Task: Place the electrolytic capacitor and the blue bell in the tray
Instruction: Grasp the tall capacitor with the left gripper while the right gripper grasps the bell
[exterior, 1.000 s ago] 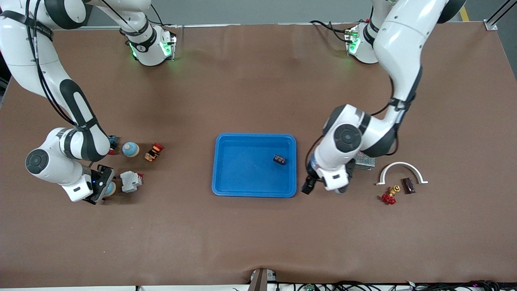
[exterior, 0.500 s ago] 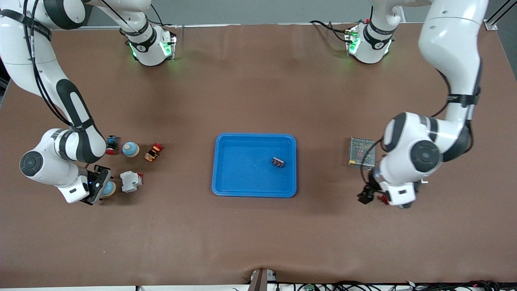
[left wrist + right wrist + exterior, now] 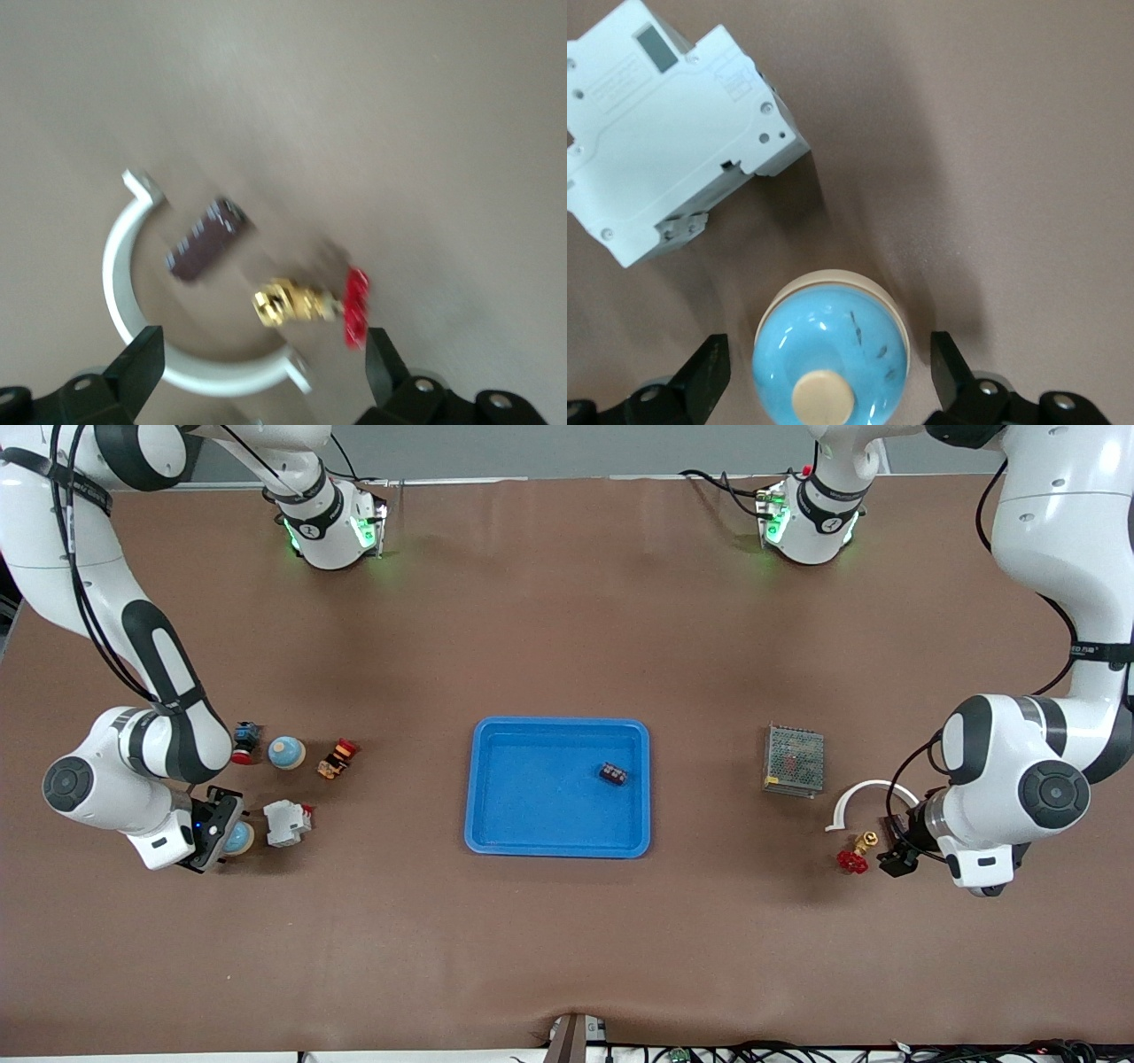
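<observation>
Bell sits between right gripper's spread jaws (untouched).

Counter brown. Tray bright blue, dark capacitor in it. Bell pale blue, cream knob and rim. Breaker white. Valve brass, red handwheel. Mesh box grey.

a robotics lab or test bench: two white robot arms bolted along the top of the frame to a wide counter under a brown mat, green status lights on their bases, cable bundles at the bottom edge, small industrial parts like a circuit breaker laid out.
</observation>
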